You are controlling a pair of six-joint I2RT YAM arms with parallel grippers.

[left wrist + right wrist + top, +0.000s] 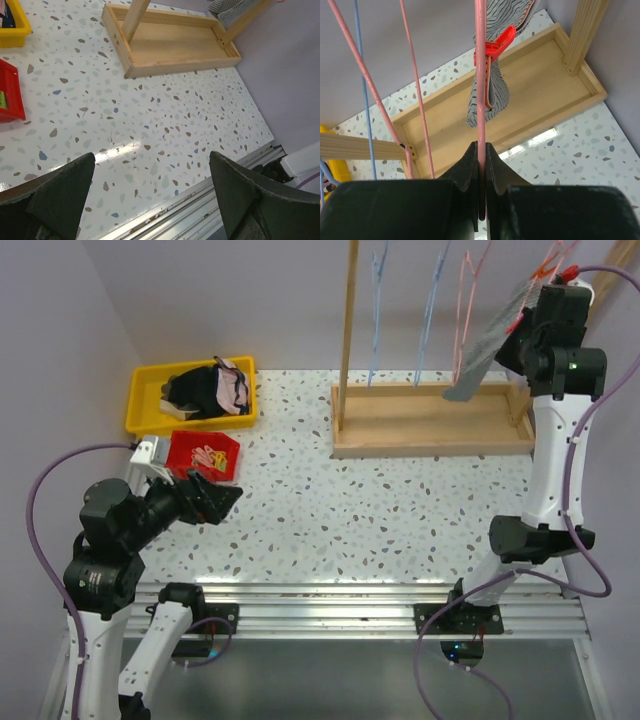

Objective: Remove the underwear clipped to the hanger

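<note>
Overhead, right gripper (480, 148) clamping pink hanger (480, 60), grey striped briefs (497, 92) clipped

Pale wooden rack base (430, 430) on a white tabletop (330, 520) speckled grey, brown and blue. Above the base: grey briefs (487, 340) with fine dark stripes, a red clip (495, 46), a pink hanger (480, 120) and light blue hangers (377, 310). Left of the base: a yellow bin (143, 400) containing a black clothing heap (190, 390) and pale pink briefs (236, 390) (dark trim at the edges), and a red bin (14, 87). Wall (250, 300) pale lilac. Left gripper (151, 156) and right gripper (481, 147) black.
</note>
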